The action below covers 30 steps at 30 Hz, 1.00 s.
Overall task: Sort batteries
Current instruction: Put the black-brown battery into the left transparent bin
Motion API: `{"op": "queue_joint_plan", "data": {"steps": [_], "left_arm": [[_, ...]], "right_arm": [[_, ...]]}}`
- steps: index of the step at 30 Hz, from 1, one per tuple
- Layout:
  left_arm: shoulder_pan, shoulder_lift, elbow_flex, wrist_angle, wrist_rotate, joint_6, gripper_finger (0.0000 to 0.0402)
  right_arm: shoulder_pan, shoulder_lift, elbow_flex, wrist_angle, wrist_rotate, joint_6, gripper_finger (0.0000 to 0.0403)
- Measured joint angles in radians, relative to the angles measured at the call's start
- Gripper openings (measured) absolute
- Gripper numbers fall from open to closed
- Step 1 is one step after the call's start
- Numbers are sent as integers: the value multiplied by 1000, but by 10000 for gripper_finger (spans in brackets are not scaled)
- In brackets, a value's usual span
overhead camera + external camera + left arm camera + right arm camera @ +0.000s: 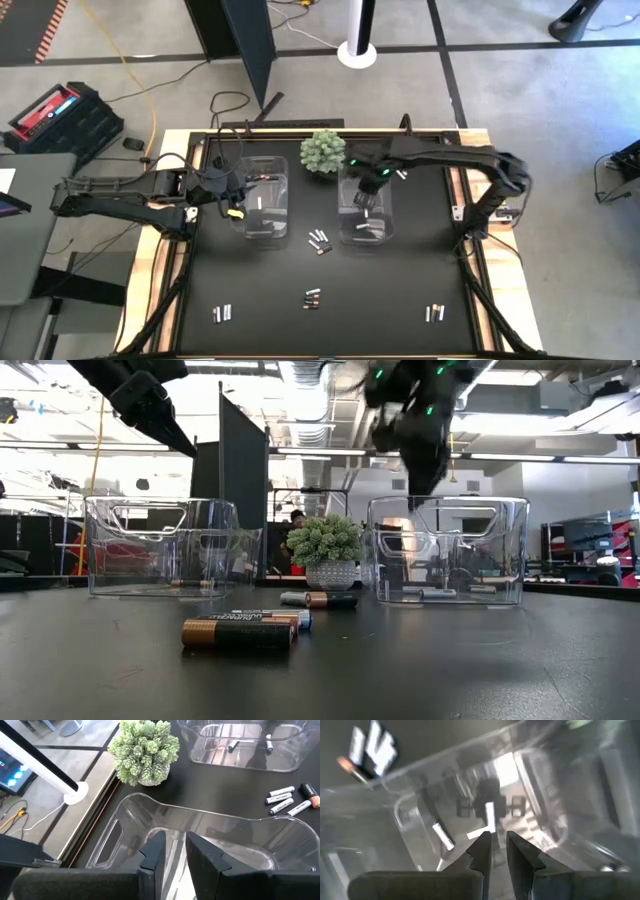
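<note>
Small groups of batteries lie on the black table: one (pixel 318 240) between the bins and three near the near edge (pixel 312 298), (pixel 222 313), (pixel 434 313). In the low view a dark cell with a copper end (pixel 240 632) lies closest. My left gripper (pixel 175 847) hovers above the left clear bin (pixel 285 165), fingers narrowly open and empty. My right gripper (pixel 498 845) hangs over the right clear bin (pixel 388 225), also narrowly open. A pale battery (pixel 490 815) shows just beyond its fingertips, inside the bin. Other pale cells (pixel 442 835) lie on that bin's floor.
A green spiky plant in a pot (pixel 323 150) stands at the far side between the two bins. Both bins hold a few cells (pixel 262 203), (pixel 365 228). Pale batteries (pixel 282 800) lie on the mat between the bins. The table's wooden frame (pixel 160 270) borders the mat.
</note>
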Motion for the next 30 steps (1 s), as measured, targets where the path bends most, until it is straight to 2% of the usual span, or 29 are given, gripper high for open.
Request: {"op": "queue_joint_plan", "data": {"steps": [4, 12, 21, 25, 30], "left_arm": [[0, 0, 0, 0, 0, -15, 73], [0, 0, 0, 0, 0, -19, 73], [0, 0, 0, 0, 0, -26, 73], [0, 0, 0, 0, 0, -26, 73], [0, 0, 0, 0, 0, -28, 73]], "right_arm": [[-52, -126, 0, -1, 24, 4, 78], [-177, -310, -23, -4, 209, 70, 78], [-374, -371, -237, -11, 212, 108, 83], [-449, -363, -318, 0, 209, 109, 112], [-530, -349, -366, 79, 209, 148, 176]]}}
